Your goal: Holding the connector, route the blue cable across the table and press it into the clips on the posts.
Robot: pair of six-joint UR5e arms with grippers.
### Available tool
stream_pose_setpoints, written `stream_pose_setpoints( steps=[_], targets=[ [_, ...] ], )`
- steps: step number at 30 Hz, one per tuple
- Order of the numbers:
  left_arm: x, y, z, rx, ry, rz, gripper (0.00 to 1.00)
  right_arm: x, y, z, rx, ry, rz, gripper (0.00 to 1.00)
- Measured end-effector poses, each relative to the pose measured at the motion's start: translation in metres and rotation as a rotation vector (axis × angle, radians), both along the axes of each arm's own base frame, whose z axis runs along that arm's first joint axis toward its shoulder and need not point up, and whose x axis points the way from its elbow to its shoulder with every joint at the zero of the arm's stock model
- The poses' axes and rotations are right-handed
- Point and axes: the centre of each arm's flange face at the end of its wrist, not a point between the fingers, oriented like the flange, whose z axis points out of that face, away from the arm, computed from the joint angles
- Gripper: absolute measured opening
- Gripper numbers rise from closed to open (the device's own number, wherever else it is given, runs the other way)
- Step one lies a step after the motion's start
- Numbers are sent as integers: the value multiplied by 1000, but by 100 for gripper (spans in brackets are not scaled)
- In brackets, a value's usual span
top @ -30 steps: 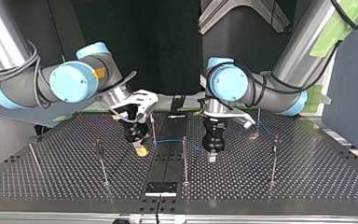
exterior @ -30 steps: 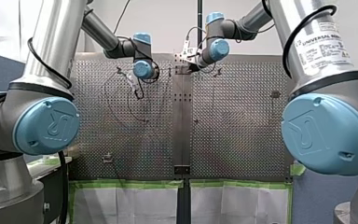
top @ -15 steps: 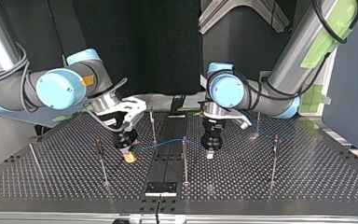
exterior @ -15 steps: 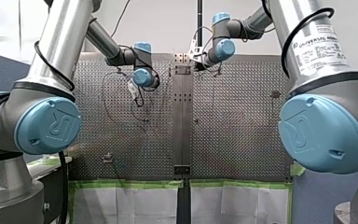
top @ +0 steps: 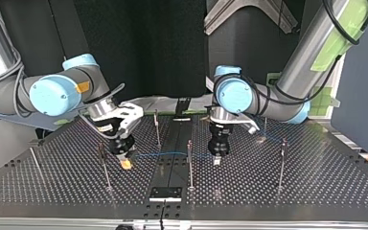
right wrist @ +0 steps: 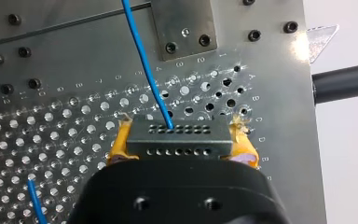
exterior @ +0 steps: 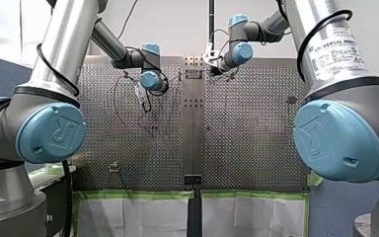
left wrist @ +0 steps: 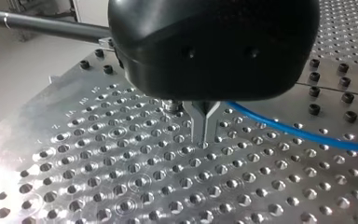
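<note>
In the front view, my left arm [exterior: 111, 43] and my right arm [exterior: 269, 23] are reaching across the bench [exterior: 246, 143]. In the top view, my right gripper [top: 125, 163] is clamping the connector [top: 125, 165] at 9 o'clock from the centre post [top: 189, 165], and the blue cable [top: 165, 154] is running toward 3 o'clock past that post to my left gripper [top: 216, 160]; no clip seating is confirmable, so pressing is judged outstanding. In the wrist views, my left gripper's fingers [left wrist: 200, 123] are standing closed together, cable just behind them, and yellow pads [right wrist: 121, 142] are squeezing the connector.

Connector [right wrist: 177, 137] held in my right claw [top: 124, 163], cable [top: 163, 154] strung past a post [top: 189, 165] on the bench [top: 278, 201] to my left claw [top: 217, 159].
</note>
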Motion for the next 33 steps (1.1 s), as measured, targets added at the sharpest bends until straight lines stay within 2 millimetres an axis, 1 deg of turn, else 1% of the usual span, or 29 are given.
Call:
stream_pose_setpoints(
  steps=[1,2,3,4,5,6,7,8,9,10,13,16,20,23,27,33],
  targets=[
    [-1,0,0,1,4,2,11,0,0,0,0,0,0,0],
    [-2,-1,-1,3,11,3,25,0,0,0,0,0,1,0],
    [-3,-1,-1,5,16,4,25,0,0,0,0,0,1,0],
    [-4,-2,-2,7,22,4,41,0,0,0,0,0,1,0],
    [-5,-2,-3,10,30,3,53,0,0,0,0,-1,0,0],
    [-6,-3,-4,13,37,3,53,0,0,0,0,-1,1,0],
    [-7,-3,-4,16,43,2,71,0,0,0,0,-1,1,0],
    [-8,-4,-4,21,51,1,87,0,-1,0,0,-1,1,0],
    [-10,-4,-4,26,56,0,87,0,-1,-1,0,-1,1,0],
    [-11,-4,-4,33,62,0,100,0,-1,-1,-1,-1,1,0],
    [-16,-4,-1,53,76,3,100,0,-1,-1,-3,-3,1,0],
    [-25,-4,8,63,83,16,100,0,-2,-1,-3,-4,-1,0],
    [-42,-4,22,68,95,31,100,-1,-6,-4,-3,-4,-4,0],
    [-55,-7,29,74,106,20,100,-1,-10,-11,5,0,-3,0],
    [-74,-10,32,83,130,-6,100,-1,-15,-21,18,7,-3,0],
    [-101,-12,34,95,166,-30,100,-1,-17,-25,23,10,-3,0]
  ],
)
